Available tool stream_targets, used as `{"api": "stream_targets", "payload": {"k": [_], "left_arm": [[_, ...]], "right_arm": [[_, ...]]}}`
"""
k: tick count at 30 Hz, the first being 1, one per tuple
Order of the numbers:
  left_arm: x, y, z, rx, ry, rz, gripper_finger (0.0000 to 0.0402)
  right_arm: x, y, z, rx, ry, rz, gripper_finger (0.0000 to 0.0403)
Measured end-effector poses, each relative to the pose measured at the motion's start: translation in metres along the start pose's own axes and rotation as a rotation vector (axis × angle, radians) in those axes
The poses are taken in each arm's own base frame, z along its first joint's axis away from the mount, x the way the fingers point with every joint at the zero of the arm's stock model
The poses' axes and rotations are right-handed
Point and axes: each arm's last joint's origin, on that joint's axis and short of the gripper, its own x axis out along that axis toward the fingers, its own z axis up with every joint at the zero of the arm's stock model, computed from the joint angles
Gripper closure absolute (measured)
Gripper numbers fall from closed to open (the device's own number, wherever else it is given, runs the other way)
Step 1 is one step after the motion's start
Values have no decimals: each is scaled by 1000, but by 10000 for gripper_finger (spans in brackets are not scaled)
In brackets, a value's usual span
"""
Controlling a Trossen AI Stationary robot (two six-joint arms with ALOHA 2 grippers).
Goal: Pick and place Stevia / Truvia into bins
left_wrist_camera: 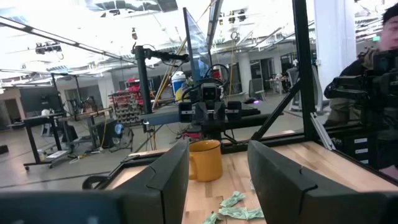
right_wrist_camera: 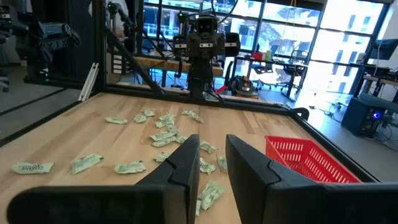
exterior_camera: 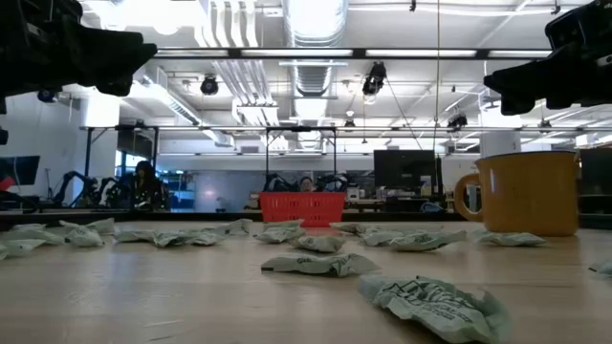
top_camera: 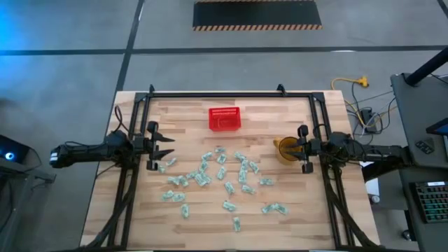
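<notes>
Sachets (top_camera: 210,175) lie scattered across the table (top_camera: 280,224), outside red basket (top_camera: 225,119).

Overhead looks straight down, low camera skims the table (exterior_camera: 143,296) (wrist cameras face each other across it).

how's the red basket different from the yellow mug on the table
The red basket is rectangular with latticed sides; the yellow mug is round, solid-walled and has a handle. The basket sits at the far middle of the table, clear of both arms; the mug stands at the right side, just by the right claw. The mug looks taller in the low view. Both stand upright, and no sachets show inside either.
</notes>
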Motion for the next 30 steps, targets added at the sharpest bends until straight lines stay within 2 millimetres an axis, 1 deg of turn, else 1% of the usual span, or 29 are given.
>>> {"api": "stream_targets", "payload": {"k": [14,23,30], "left_arm": [[0,0,0,0,0,0,253],[0,0,0,0,0,0,253],[0,0,0,0,0,0,253]], "right_arm": [[0,0,0,0,0,0,323],[0,0,0,0,0,0,334],[0,0,0,0,0,0,332]]}}
